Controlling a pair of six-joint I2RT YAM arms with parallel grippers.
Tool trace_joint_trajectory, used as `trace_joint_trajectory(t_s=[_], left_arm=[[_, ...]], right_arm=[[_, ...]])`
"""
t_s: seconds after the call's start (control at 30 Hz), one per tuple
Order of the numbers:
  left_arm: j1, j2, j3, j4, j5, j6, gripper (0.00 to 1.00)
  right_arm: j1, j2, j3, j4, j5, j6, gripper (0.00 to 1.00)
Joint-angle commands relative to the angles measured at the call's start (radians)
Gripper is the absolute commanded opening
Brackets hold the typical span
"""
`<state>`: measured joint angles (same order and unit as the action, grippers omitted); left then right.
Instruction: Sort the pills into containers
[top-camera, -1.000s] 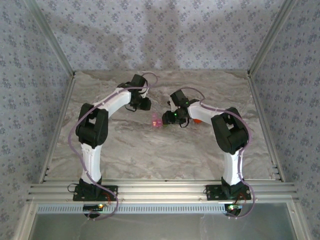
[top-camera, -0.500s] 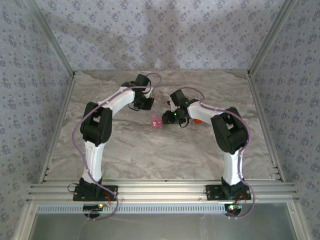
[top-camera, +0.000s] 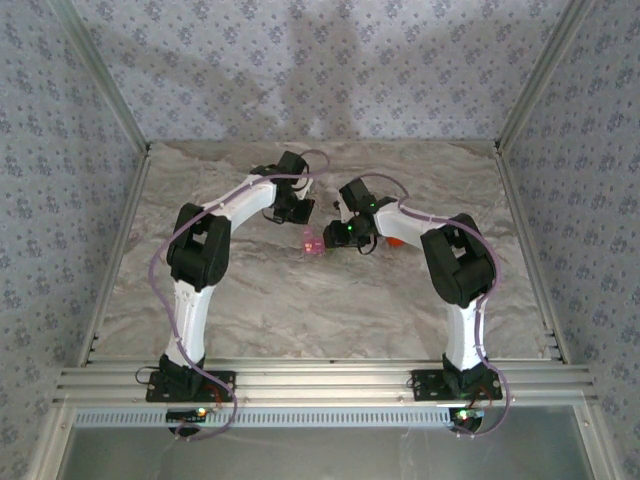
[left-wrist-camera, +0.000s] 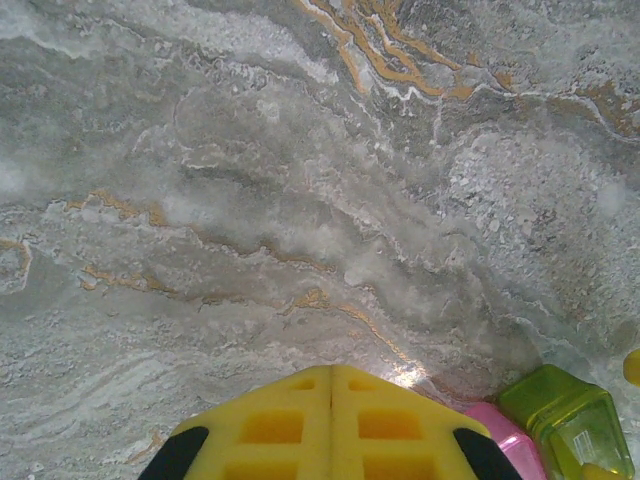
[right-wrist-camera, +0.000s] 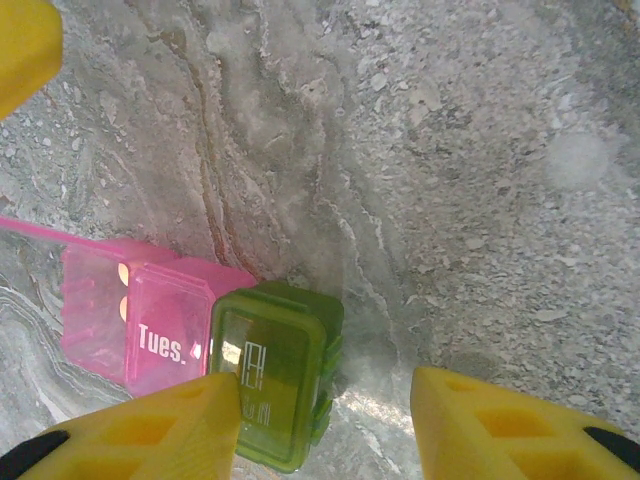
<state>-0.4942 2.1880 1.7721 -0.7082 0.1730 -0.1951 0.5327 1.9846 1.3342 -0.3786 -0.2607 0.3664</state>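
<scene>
The containers are a small joined row: an open pink compartment, a pink one (right-wrist-camera: 150, 320) marked "Tues." and a green one (right-wrist-camera: 275, 385) with its lid down. In the top view they lie mid-table as a pink speck (top-camera: 312, 243). Two pale spots show through the pink wall; whether they are pills I cannot tell. My right gripper (right-wrist-camera: 325, 385) hovers open just above the green compartment, its left finger (right-wrist-camera: 150, 430) overlapping the lid. My left gripper (left-wrist-camera: 332, 375) is shut and empty over bare marble, with the pink (left-wrist-camera: 500, 440) and green (left-wrist-camera: 565, 420) compartments to its lower right.
An orange bottle (top-camera: 397, 240) stands behind the right arm's wrist. The two grippers (top-camera: 297, 207) (top-camera: 335, 235) sit close together over the table's middle. The left finger's yellow tip (right-wrist-camera: 25, 50) pokes into the right wrist view. Metal frame rails border the marble table (top-camera: 250, 300).
The left arm has swung rightward, bringing its gripper closer to the containers. The right arm has hardly moved.
</scene>
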Motion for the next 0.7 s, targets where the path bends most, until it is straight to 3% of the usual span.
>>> trace_joint_trajectory(t_s=[0.0, 0.67], left_arm=[[-0.011, -0.032, -0.010, -0.022, 0.025, 0.004, 0.00], [-0.044, -0.163, -0.115, 0.019, 0.044, -0.021, 0.00]], right_arm=[[0.008, 0.033, 0.019, -0.043, 0.029, -0.017, 0.50], [0.008, 0.040, 0.018, -0.045, 0.032, -0.017, 0.48]])
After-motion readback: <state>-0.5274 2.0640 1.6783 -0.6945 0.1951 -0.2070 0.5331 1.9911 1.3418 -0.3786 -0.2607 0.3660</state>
